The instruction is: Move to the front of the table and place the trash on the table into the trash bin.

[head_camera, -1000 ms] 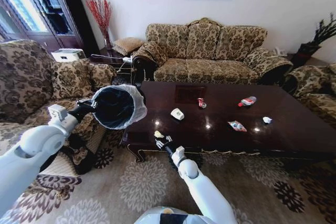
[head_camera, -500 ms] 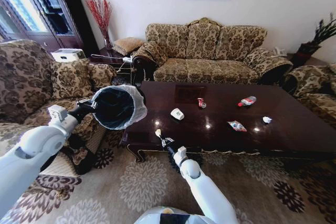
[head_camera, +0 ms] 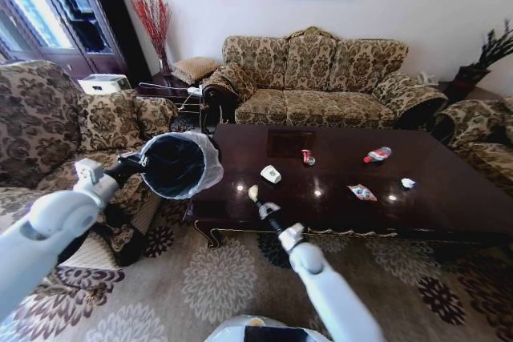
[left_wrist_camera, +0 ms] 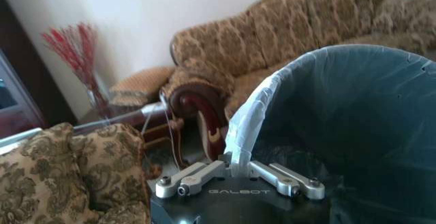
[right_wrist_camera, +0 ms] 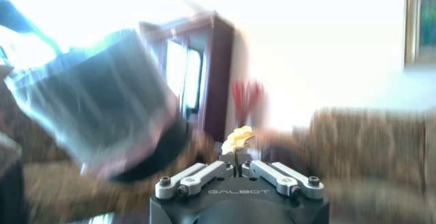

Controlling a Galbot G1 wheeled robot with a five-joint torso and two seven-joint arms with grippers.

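Above the near-left part of the dark glossy surface (head_camera: 449, 198), the right pincer (head_camera: 255, 199) is raised on its arm, its fingers closed narrowly on a small crumpled yellowish-white paper scrap (head_camera: 253, 192); the right wrist view shows the same scrap (right_wrist_camera: 237, 138) pinched upright between the fingertips, with the bin blurred beyond it. To its left, just off the surface's left end, the left pincer (head_camera: 133, 163) is clamped on the rim of the trash bin (head_camera: 183, 163), holding it tilted so the mouth faces toward the right arm. In the left wrist view the fingers (left_wrist_camera: 197, 177) grip the whitish plastic liner folded over the rim of the bin (left_wrist_camera: 354, 127). What can be seen of the dark inside of the bin holds nothing.

Further out on the surface lie the other litter pieces: a white paper cup (head_camera: 271, 174) on its side near the middle-left, a small red-white can (head_camera: 307, 156) beyond it, a bottle with a red label (head_camera: 377, 154) lying farther right, a colourful wrapper (head_camera: 362, 192) nearer the front edge, and a white paper bit (head_camera: 408, 183) to the right.

A patterned sofa (head_camera: 321, 78) stands behind the far edge, an armchair (head_camera: 48, 126) at the left. Open patterned carpet (head_camera: 208, 278) lies along the near edge.
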